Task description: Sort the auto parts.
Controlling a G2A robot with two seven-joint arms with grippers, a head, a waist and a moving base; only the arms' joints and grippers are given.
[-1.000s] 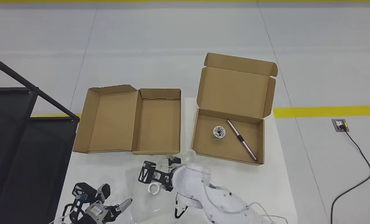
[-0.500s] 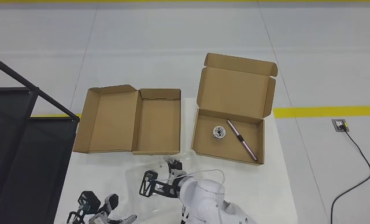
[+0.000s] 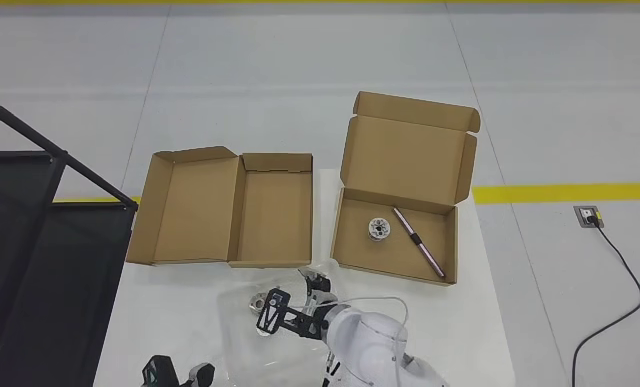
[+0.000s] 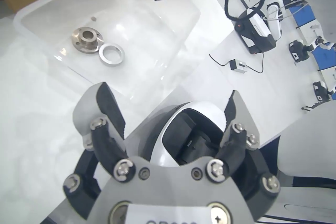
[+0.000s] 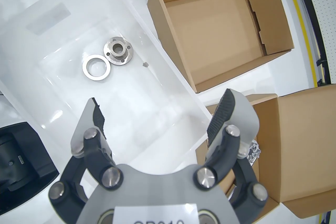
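Flange (image 5: 117,51) touches ring (image 5: 96,68) in clear tray (image 5: 126,104); left box (image 3: 270,212) at its eleven, right box (image 3: 365,259) at one o'clock; left gripper (image 4: 168,104), right gripper (image 5: 162,114) spread wide, empty.

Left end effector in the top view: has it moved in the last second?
Yes. The left end effector has drawn back toward the picture's bottom edge, farther from the empty cardboard box.

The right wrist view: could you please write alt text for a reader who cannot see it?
The right gripper, open and holding nothing, hangs above a clear plastic bin that holds a flanged metal hub and a flat metal ring side by side. An open cardboard box stands beside the bin.
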